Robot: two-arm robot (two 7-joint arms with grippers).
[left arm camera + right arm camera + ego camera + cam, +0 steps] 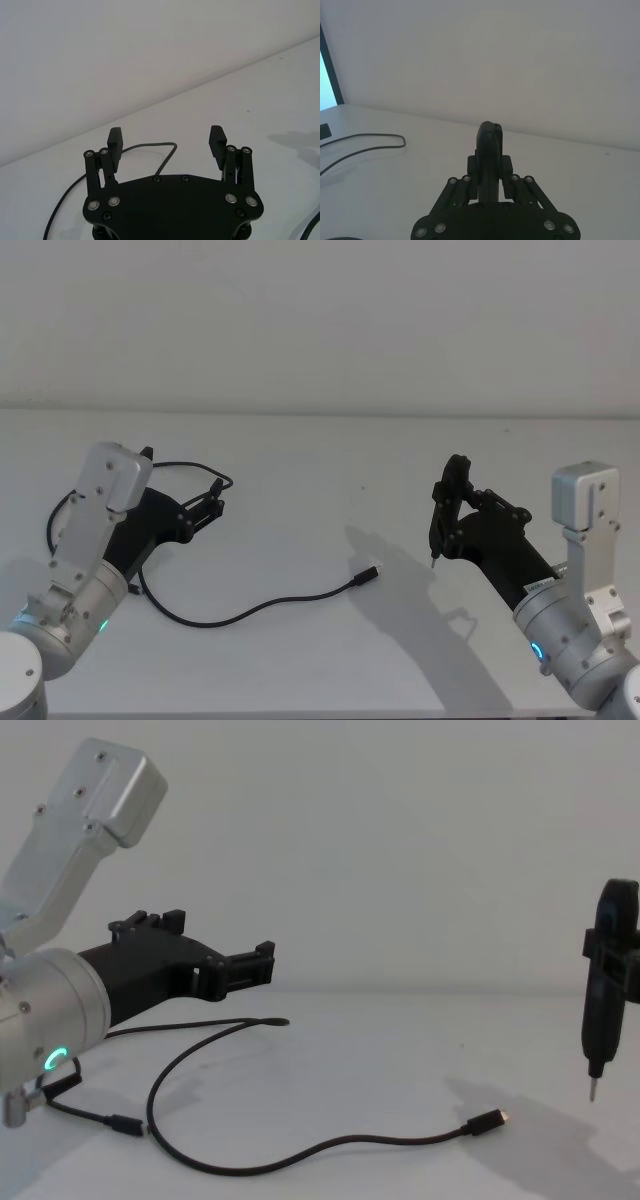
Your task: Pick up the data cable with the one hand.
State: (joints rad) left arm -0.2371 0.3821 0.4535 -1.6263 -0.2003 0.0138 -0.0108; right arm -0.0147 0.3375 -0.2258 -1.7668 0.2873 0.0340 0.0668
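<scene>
Main risk: the long, thin, flexible black data cable (380, 1141) lies flat on the white table (300, 440). If the black two-fingered left hand (217, 497) comes down short, it closes on air. If it comes down too far, the fingers (218, 137) hit the table.

Second risk: the cord is limp. Gripped off-centre it will probably sag, slide through the pads, or drag its silver-tipped plug (370, 571) along the table.

Third: part of the cable runs back under the left hand's wrist, so a lift could snag it on the arm.

The cable's bend sits just ahead of and below the fingertips, so the grasp may catch two strands or none.

Pose: the left hand hovers clear of the table, reaching forward nearly level. Its fingers are spread wide with nothing between them. The cable runs from below the hand out toward the other arm's side, and the free plug lies well apart from the fingertips.

The black right hand (452, 512) is off to the side and above the table. It is clamped on a dark pen-like tool (605, 982), metal tip down. It looks idle and is clear of the plug.
</scene>
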